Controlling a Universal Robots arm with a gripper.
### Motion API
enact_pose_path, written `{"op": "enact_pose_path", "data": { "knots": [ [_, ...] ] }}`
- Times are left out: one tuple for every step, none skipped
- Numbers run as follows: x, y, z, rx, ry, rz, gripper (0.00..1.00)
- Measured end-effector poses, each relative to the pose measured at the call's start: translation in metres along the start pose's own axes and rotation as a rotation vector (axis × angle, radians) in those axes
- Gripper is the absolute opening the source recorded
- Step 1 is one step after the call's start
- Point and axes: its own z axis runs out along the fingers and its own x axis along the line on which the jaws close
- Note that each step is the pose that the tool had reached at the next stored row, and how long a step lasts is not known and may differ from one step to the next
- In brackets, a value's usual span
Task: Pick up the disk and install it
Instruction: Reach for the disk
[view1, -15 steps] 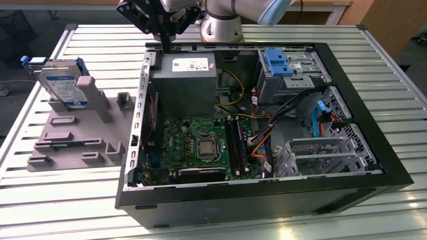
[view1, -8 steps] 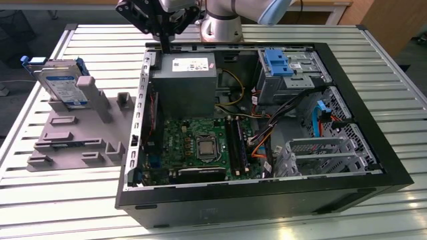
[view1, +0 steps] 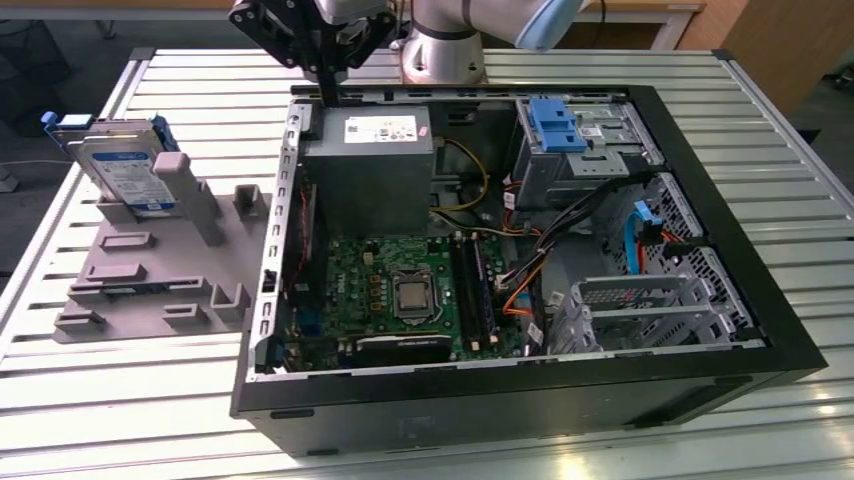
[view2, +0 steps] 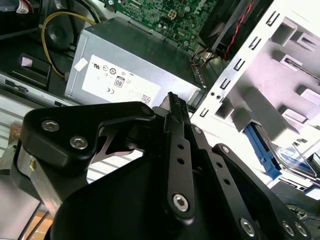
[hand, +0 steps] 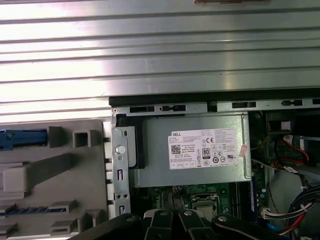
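black two-finger pincer (view1: 328, 92) hangs over the rear edge of the open black computer case (view1: 747, 330), above the grey metal power-supply box (view1: 367, 160). fingers together, clamped on nothing. silver rectangular disk in blue plastic frame (view1: 123, 165) stands upright in the grey moulded fixture (view1: 134, 270) at the exterior view's left, well apart from the pincer.

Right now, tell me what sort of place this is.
Probably a robotics lab's computer-assembly bench: an open computer case on a slatted table, the disk propped in a grey fixture, the gripper above it.
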Motion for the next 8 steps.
{"op": "enact_pose_path", "data": {
  "knots": [
    [0.0002,0.0,0.0,0.0,-0.0001,0.0,0.11],
    [0.0004,0.0,0.0,0.0,0.0,0.0,0.11],
    [0.0006,0.0,0.0,-0.0001,0.0,0.0,0.11],
    [0.0008,0.0001,0.0001,-0.0001,-0.0001,0.0,0.11],
    [0.001,0.0001,0.0,0.0,0.0,0.0,0.11],
    [0.0014,0.0001,0.0001,-0.0001,-0.0001,0.0,0.11],
    [0.0016,0.0001,0.0001,0.0,0.0,0.0,0.11],
    [0.0018,0.0001,0.0001,0.0,0.0,0.0,0.11]
  ]
}}
